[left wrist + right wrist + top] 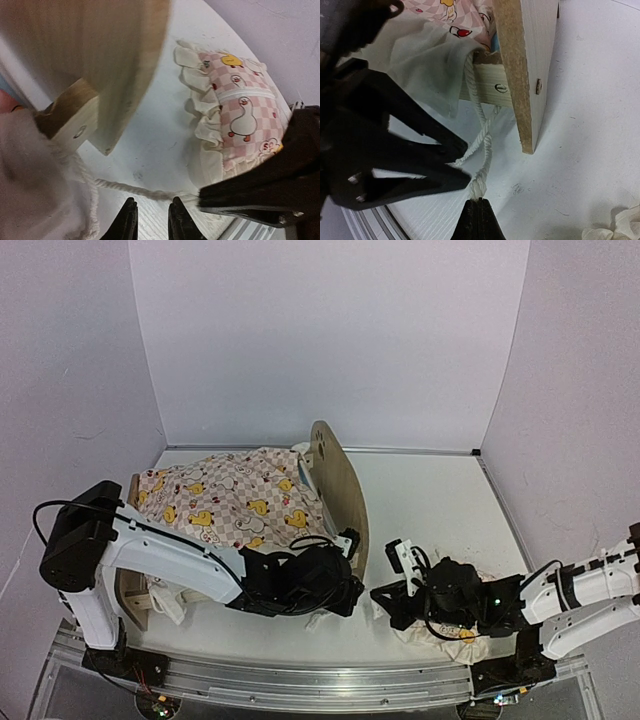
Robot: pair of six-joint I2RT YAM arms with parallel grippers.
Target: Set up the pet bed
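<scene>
The pet bed [335,485] stands at the left, its light-wood rounded headboard facing right, with the frilled quilt [230,500] spread over it. A white twisted rope [482,135] hangs from the bed's near right corner beside the headboard leg [525,75]. My right gripper [479,202] is shut on the rope's frayed end, low over the table [383,598]. My left gripper [152,202] is open, with the rope [125,188] stretched just past its fingertips. In the top view it sits at the bed's near corner [345,590]. In the right wrist view its black fingers [447,147] flank a second rope strand.
The small frilled pillow [240,115] [440,638] lies on the white table right of the headboard, partly under my right arm. White walls close in the back and sides. A metal rail [300,680] runs along the near edge.
</scene>
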